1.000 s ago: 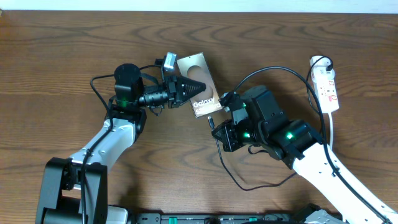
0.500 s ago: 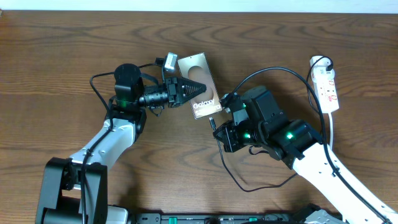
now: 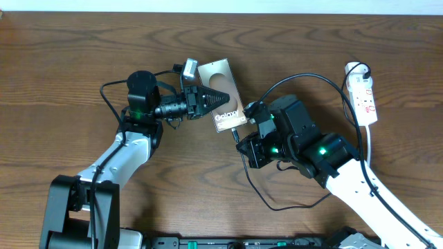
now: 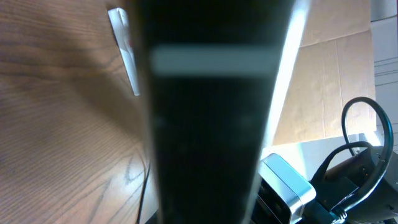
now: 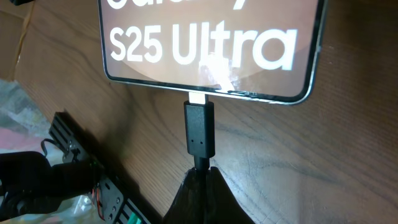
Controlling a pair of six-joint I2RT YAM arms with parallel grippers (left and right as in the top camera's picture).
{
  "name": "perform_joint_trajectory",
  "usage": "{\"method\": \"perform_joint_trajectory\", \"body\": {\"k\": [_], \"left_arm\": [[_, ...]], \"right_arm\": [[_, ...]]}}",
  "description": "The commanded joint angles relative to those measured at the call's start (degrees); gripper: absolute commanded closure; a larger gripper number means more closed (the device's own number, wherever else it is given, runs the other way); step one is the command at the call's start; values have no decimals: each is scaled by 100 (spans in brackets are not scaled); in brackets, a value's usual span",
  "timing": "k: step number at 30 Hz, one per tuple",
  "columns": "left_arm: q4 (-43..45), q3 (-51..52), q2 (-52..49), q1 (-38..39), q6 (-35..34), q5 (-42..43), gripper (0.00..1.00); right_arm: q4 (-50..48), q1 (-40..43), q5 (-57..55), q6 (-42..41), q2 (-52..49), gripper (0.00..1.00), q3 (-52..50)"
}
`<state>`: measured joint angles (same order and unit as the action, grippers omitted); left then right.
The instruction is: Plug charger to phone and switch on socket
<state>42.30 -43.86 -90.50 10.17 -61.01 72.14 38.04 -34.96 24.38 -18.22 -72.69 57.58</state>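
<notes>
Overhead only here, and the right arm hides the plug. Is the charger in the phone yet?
Observer: The right wrist view shows the charger's connector at the bottom port of the phone, with a sliver of pale metal tip showing, so probably not fully seated.
Operator: What holds it?
Observer: The right hand is shut just behind the connector.
Operator: Left wrist view?
Observer: Mostly blocked by a dark blurred slab close to the lens.
</notes>
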Motion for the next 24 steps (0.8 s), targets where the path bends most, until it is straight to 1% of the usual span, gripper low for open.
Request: {"method": "perform_joint_trajectory", "body": {"k": [1,24], "left_arm": [[61,-103,59,-11,142,181,93],[61,-103,59,-11,142,179,93]], "right_arm": [[-20,-39,-26,114,107,99,76],[-13,-39,-140,111,304,99,76]]}}
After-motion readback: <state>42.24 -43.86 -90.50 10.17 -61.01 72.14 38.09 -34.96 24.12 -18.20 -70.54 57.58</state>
